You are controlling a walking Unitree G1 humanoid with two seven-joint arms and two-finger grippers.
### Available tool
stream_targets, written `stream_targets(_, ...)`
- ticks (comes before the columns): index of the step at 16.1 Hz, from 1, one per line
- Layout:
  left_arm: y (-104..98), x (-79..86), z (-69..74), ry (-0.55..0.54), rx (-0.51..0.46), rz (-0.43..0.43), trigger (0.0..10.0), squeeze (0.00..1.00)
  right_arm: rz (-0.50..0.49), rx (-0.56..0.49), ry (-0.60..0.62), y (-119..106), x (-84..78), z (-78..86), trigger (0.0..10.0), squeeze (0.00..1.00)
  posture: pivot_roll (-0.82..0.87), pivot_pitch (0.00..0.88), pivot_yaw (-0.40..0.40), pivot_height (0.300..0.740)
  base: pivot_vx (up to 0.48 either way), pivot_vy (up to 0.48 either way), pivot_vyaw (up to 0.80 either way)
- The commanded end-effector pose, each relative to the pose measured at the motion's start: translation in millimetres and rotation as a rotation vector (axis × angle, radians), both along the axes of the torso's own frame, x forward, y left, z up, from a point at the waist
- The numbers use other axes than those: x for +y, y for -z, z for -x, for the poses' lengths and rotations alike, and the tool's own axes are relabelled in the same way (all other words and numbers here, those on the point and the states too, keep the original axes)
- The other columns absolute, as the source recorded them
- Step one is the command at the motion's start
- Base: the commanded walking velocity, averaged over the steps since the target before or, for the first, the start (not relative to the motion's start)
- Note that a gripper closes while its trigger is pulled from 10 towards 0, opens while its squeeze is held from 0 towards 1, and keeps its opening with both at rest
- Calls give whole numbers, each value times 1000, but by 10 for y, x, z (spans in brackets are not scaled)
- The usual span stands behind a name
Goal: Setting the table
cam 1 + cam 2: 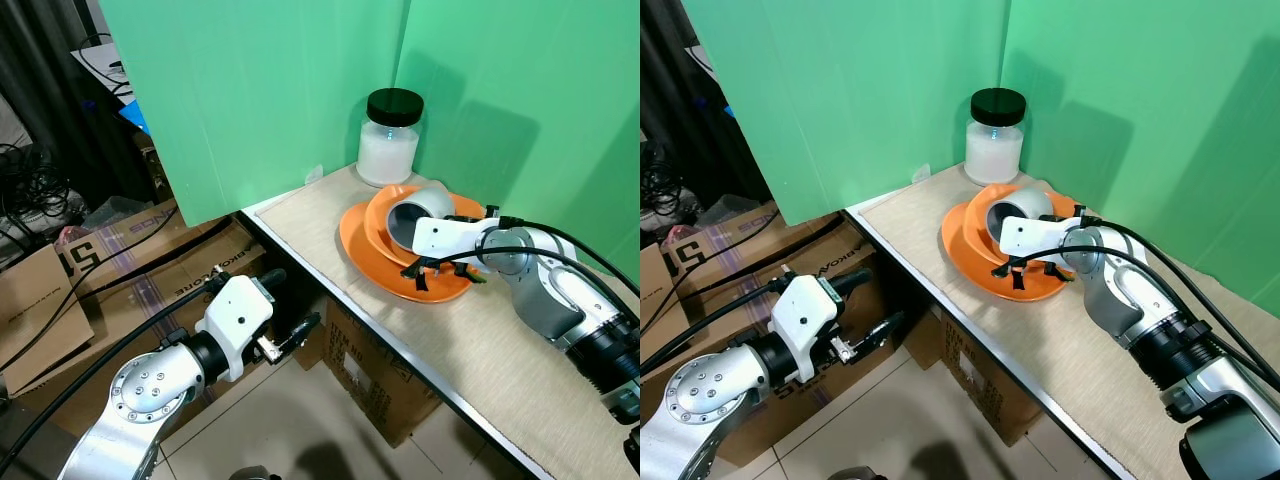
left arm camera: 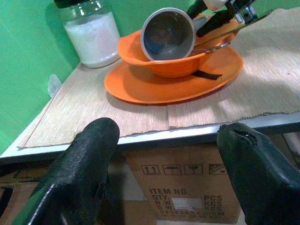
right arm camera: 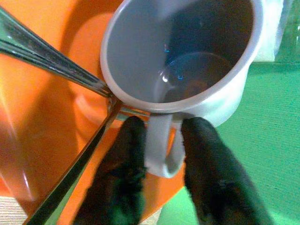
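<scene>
Two black fingers (image 3: 126, 178) of our right gripper (image 3: 161, 164) straddle the handle of the grey mug (image 3: 183, 61), tipped in the orange bowl (image 1: 385, 235) on the desk (image 1: 480, 350), not yet clenched, so squeeze firmly w/o snagging the cutlery (image 3: 51, 61) before lifting; left gripper (image 2: 164, 173) idles, released.
</scene>
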State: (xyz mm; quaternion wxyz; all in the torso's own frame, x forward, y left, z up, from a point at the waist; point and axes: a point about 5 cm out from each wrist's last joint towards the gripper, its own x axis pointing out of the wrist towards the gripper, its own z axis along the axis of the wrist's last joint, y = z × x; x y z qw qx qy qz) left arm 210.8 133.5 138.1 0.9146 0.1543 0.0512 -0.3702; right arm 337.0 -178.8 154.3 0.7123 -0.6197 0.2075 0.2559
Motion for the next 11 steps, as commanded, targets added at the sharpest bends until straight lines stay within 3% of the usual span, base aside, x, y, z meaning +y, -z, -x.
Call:
stream_targets(1, -3, 8, -14, -1, -8, -13, 10000, 0, -4, 14, 18, 0, -29, -5, 0, 0, 55, 0, 7, 740, 0, 0, 0)
stream_targets(11, -3, 15, -50, -2, -18, -22, 10000, 0, -61, -3, 25, -88, -11, -9, 0, 0, 48, 0, 13, 740, 0, 0, 0)
